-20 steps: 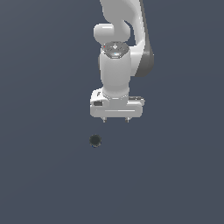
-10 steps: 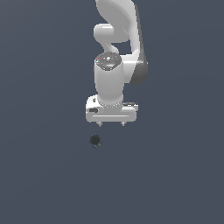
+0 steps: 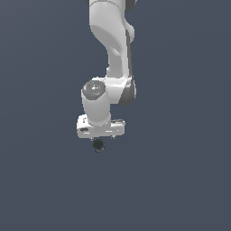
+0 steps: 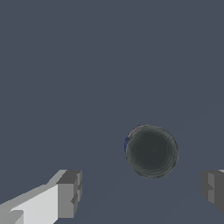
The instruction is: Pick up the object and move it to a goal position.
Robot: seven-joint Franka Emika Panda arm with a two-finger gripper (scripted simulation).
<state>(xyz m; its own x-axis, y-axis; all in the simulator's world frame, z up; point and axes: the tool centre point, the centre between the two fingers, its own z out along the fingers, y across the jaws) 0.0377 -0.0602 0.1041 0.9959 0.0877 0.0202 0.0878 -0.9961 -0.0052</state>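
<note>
The object is a small, can-like cylinder with a dark, ringed top and a bit of blue on its side, lying on the dark grey floor. My white gripper [image 3: 100,136] hangs directly over it in the exterior view and leaves it in full view. In the wrist view the cylinder [image 4: 151,151] lies between and a little ahead of my two grey fingertips [image 4: 70,192], closer to one of them. The jaws stand wide apart and hold nothing. I cannot tell whether the fingers touch the floor.
A plain dark grey surface [image 3: 180,180] lies all around. The white arm [image 3: 113,45] rises above the gripper to the frame's top edge.
The arm has moved down and toward the exterior view's left, from above and right of the cylinder to directly over it. The cylinder has stayed in place.
</note>
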